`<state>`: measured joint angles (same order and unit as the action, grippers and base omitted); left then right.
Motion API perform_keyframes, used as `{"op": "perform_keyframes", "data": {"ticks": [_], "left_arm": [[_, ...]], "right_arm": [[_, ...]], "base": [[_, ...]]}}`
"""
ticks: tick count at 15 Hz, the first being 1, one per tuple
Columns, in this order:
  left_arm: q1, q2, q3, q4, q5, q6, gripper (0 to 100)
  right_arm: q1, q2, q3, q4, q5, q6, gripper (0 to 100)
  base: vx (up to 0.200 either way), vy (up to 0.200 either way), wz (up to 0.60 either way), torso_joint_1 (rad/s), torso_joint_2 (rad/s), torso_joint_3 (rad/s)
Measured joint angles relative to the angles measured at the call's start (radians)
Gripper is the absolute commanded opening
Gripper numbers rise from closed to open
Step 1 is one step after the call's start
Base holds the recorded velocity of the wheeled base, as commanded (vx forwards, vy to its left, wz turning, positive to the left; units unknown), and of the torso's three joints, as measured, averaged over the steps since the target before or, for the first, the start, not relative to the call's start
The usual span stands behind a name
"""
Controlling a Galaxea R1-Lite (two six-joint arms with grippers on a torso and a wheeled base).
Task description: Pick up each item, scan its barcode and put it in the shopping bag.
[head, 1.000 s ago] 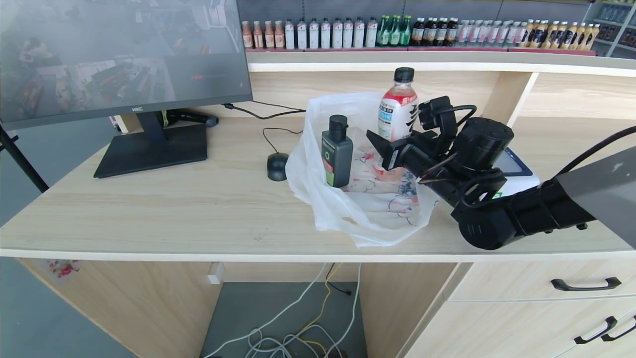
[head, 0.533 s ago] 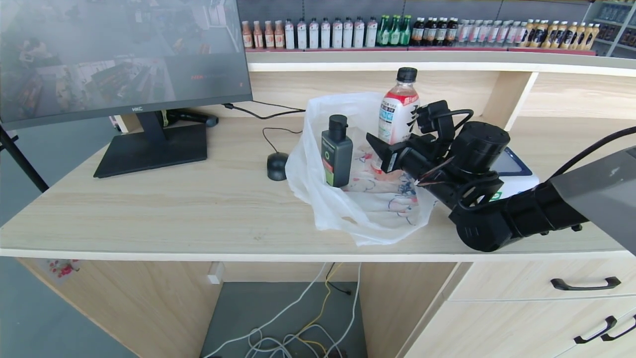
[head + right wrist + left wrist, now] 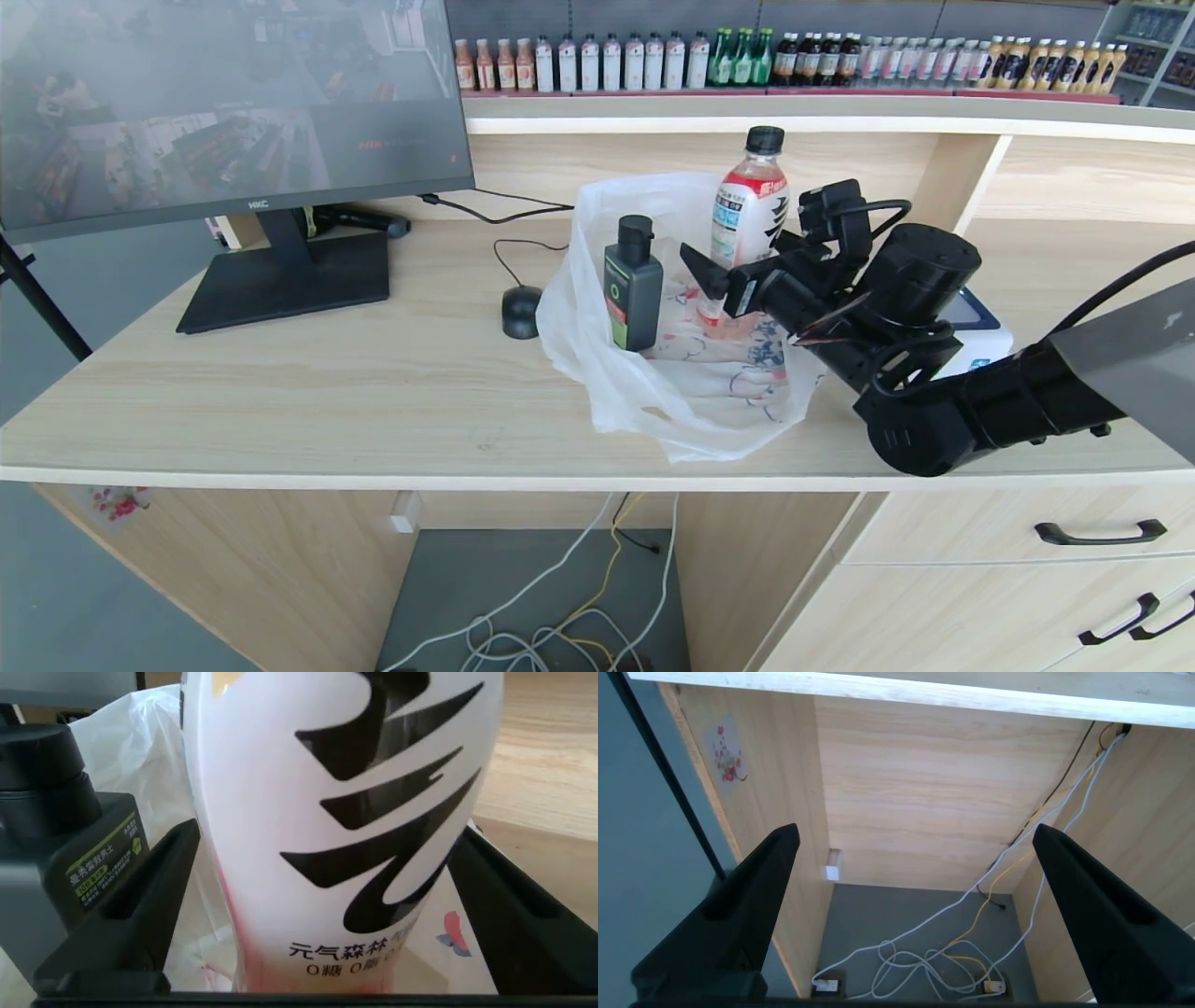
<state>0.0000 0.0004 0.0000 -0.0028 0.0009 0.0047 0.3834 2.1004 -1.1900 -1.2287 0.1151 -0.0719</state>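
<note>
A pink drink bottle (image 3: 747, 219) with a black cap stands upright inside the white shopping bag (image 3: 695, 406) on the counter. My right gripper (image 3: 738, 261) is open, one finger on each side of the bottle's lower half. In the right wrist view the bottle (image 3: 346, 812) spans the whole gap of the gripper (image 3: 327, 868). A dark green bottle (image 3: 633, 289) with a black cap stands in the bag to the left, also seen as the dark green bottle (image 3: 65, 849). My left gripper (image 3: 915, 868) is open below the counter, facing cables on the floor.
A white scanner (image 3: 976, 327) with a dark screen sits behind my right arm. A black mouse (image 3: 520, 311) lies left of the bag and a monitor (image 3: 233, 112) stands at the back left. A shelf of bottles (image 3: 784, 61) runs behind the counter.
The pink bottle's cap shifted slightly right, then held still. My right arm dipped a little, then rose and drew back to the right, while its near finger edged left.
</note>
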Motion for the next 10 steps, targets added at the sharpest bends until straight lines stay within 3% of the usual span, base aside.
{"op": "perform_keyframes", "data": {"ticks": [7, 10], "left_arm": [[0.000, 0.000, 0.000, 0.000, 0.000, 0.000, 100], [0.000, 0.000, 0.000, 0.000, 0.000, 0.000, 100]], "right_arm": [[-0.011, -0.231, 0.254, -0.003, -0.001, 0.028, 100], [-0.031, -0.471, 0.475, 0.000, -0.005, 0.060, 100]], "base": [[0.000, 0.000, 0.00, 0.000, 0.00, 0.000], [0.000, 0.000, 0.00, 0.000, 0.00, 0.000]]}}
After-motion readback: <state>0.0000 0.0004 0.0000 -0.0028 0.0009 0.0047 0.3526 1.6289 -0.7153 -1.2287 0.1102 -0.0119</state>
